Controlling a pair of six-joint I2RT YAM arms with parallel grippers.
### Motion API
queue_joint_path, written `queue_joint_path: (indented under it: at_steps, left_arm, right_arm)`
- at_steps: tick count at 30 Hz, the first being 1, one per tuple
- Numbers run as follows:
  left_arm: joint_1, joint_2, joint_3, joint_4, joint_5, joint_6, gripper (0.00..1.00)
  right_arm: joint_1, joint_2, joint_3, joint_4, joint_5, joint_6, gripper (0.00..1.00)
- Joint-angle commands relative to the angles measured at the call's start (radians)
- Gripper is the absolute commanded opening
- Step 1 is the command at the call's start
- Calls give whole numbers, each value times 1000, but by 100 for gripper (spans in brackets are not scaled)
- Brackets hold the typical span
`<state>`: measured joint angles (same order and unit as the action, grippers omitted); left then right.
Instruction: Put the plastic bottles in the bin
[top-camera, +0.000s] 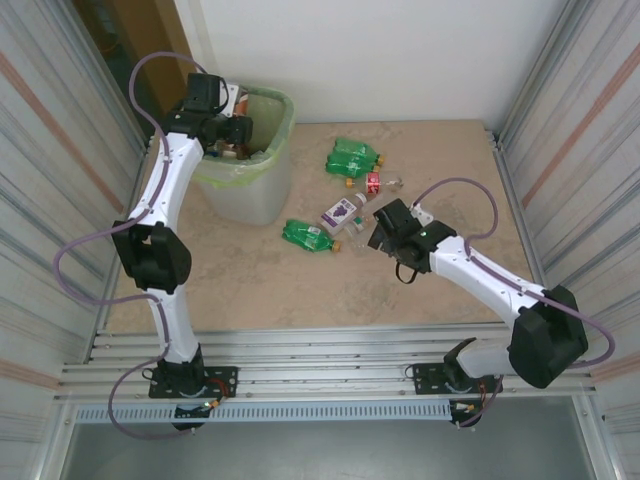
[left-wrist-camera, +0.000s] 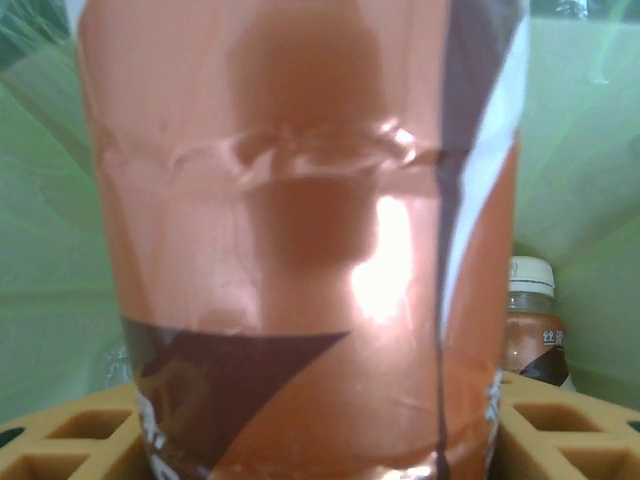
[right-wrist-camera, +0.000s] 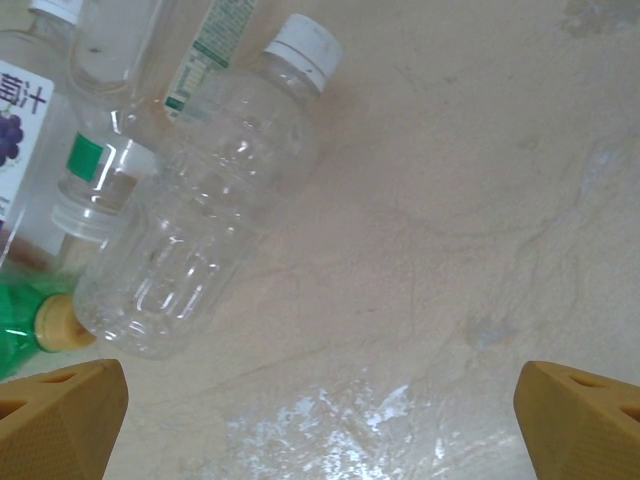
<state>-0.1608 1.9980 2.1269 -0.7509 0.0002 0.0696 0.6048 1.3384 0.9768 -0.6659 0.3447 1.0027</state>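
Brown bottle (left-wrist-camera: 300, 250) between left jaws in bin (top-camera: 255, 195), grip unclear; right jaws gape empty, clear bottle (right-wrist-camera: 200, 220) ahead-left.

Bin (top-camera: 262, 190) at far left of table (top-camera: 260, 290), bottles inside it, other bottles (top-camera: 340, 212) clustered on table right of bin.
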Motion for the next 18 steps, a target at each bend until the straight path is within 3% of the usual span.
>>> queue_joint_path:
  at_steps: [1,18]
  left_arm:
    - [3,4,38,-20,18,-12,66]
    - [3,-134,-25,29,45,-15,70]
  right_arm:
    - [7,28,45,14,-9,27,98]
    - [5,136,107,65,-54,50,98]
